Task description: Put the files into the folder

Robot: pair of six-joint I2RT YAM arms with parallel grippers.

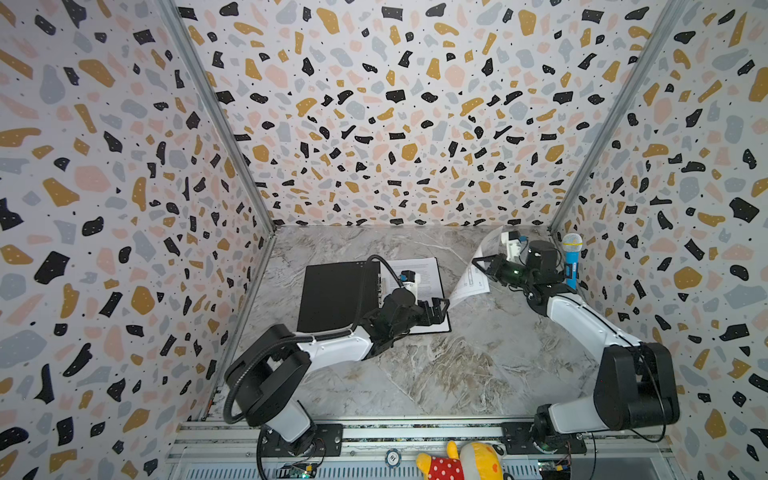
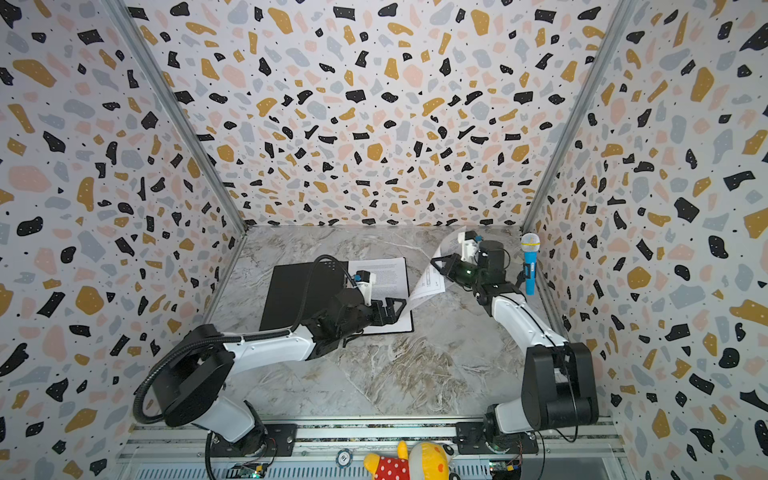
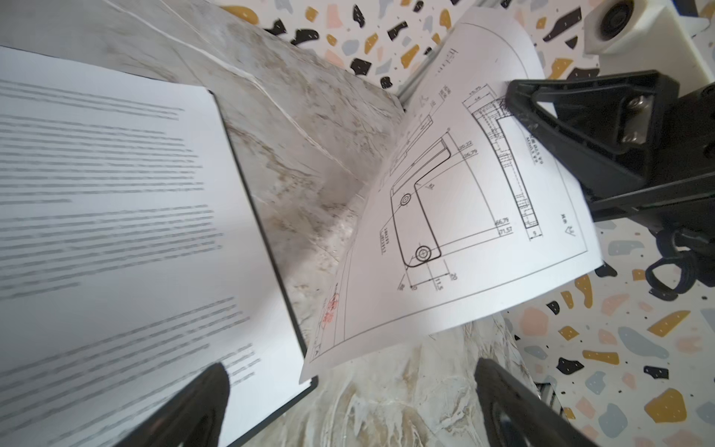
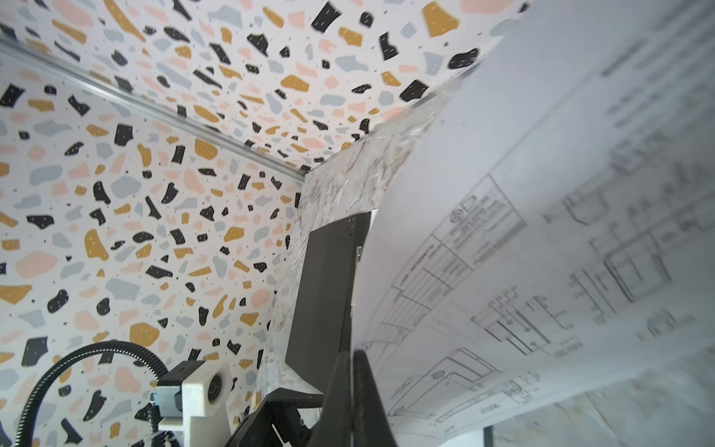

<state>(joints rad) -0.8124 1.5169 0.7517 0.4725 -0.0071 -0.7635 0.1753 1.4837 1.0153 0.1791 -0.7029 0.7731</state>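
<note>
The folder [image 1: 336, 295] lies open on the table, black inside up. A white sheet of printed text [image 1: 422, 272] lies on its right half; this same sheet [image 3: 116, 213] fills much of the left wrist view. My left gripper [image 1: 436, 309] hovers open over that half's front right corner, nothing between its fingers [image 3: 350, 391]. My right gripper [image 1: 482, 264] is shut on the edge of a sheet with line drawings [image 1: 471, 284], held curled in the air just right of the folder. The right wrist view shows the jaws [image 4: 354, 363] pinching that drawing sheet [image 4: 541, 251].
A blue toy microphone [image 1: 571, 262] stands against the right wall, close behind my right arm. A yellow plush toy [image 1: 461, 463] and a small round disc [image 1: 392, 457] lie on the front rail. Patterned walls close in the marble table [image 1: 436, 374] on three sides.
</note>
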